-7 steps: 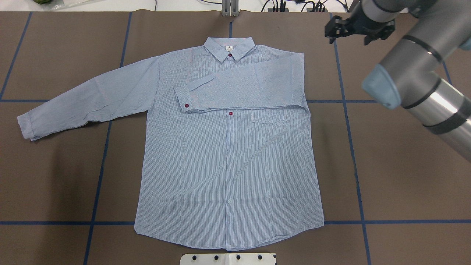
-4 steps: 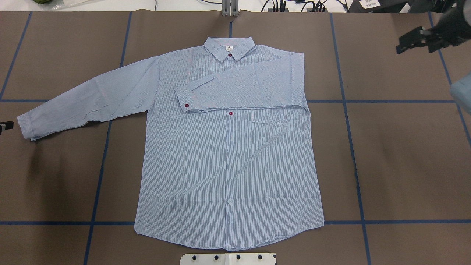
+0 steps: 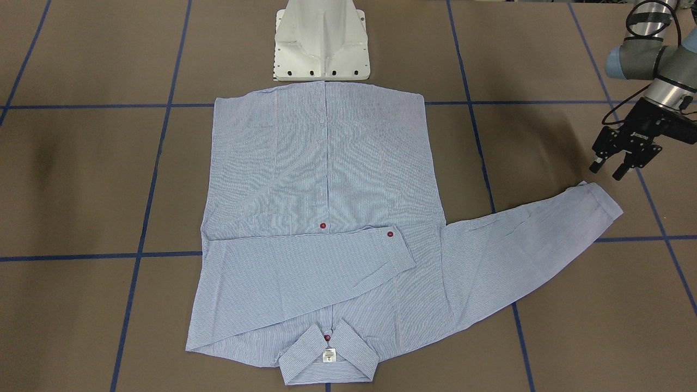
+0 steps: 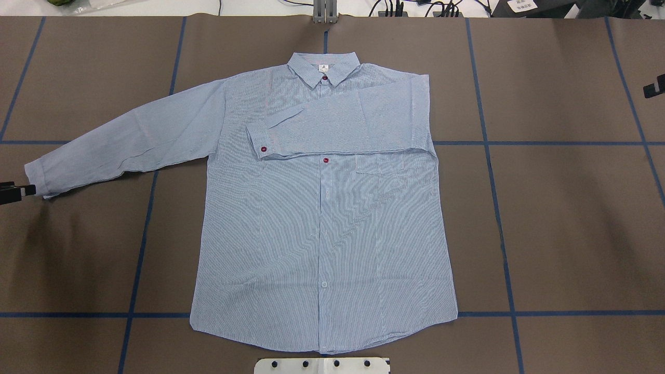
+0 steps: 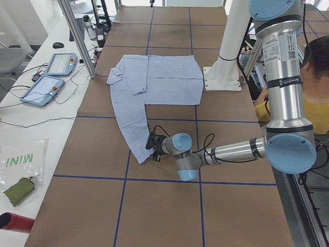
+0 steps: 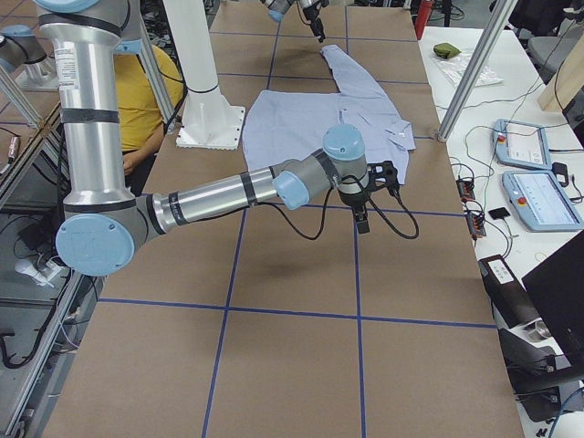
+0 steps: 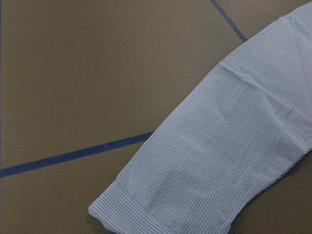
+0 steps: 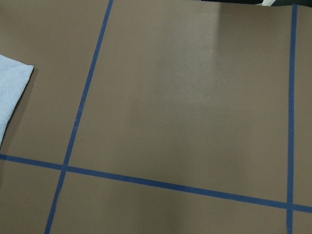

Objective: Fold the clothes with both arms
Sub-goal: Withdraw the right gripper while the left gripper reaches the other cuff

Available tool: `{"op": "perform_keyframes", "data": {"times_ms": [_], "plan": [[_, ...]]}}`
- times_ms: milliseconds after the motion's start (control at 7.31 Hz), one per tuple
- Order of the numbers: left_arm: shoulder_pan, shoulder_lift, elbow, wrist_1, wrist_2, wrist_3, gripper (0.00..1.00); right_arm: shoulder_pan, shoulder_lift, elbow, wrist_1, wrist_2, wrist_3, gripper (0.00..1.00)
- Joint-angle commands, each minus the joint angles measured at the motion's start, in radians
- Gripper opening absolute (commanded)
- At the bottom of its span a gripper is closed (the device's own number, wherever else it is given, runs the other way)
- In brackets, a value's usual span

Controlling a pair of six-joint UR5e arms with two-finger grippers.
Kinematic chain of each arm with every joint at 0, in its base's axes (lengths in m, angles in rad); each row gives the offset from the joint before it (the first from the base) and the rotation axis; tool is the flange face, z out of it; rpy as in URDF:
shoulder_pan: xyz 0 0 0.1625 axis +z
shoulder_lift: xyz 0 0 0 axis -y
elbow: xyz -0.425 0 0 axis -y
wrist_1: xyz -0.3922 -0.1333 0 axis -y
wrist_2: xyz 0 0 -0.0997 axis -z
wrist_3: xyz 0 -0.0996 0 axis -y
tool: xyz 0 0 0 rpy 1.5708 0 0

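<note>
Two fingers (image 3: 598,162) of the left gripper (image 3: 609,169) spread apart, with nothing between them. Hovers just off the cuff (image 3: 601,198) of the outstretched sleeve (image 3: 523,250), close to the overhead view's left edge and not touching cloth. Looks placed there to come in at the cuff, the natural handle for swinging that sleeve over the body. Shows, in the left wrist view, cuff and sleeve lying flat and unlifted, so no grasp made yet. Of the right gripper (image 4: 653,88), only a black sliver at the right edge of the overhead view. Cannot tell whether spread or closed, with nothing seen hanging from it in the side view. Sits well apart from the shirt (image 4: 322,223), probably kept clear, with the folded sleeve (image 4: 343,124) on that side already laid across the chest, cuff end near the button line. As for the shirt itself, lies flat and front up in the middle of the brown table (image 4: 561,234), collar (image 4: 323,67) toward the far edge, hem toward the near edge by the white base (image 4: 322,365). Spread this way, presumably, to give clean fold lines. Left to do, by the look of it: this sleeve, then the body folds.
</note>
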Motion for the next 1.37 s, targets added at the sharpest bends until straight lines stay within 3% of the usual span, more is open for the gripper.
{"op": "perform_keyframes", "data": {"times_ms": [0, 547, 1231], "plan": [[0.017, -0.003, 0.023, -0.004, 0.028, -0.037, 0.53, 0.006, -0.007, 0.004, 0.003, 0.001, -0.009, 1.0], [0.024, -0.113, 0.136, -0.002, 0.043, -0.048, 0.53, 0.006, -0.007, 0.004, 0.002, 0.0, -0.009, 1.0], [0.027, -0.1, 0.127, -0.004, 0.031, -0.036, 0.55, 0.006, -0.007, 0.004, 0.003, -0.008, -0.009, 1.0]]}}
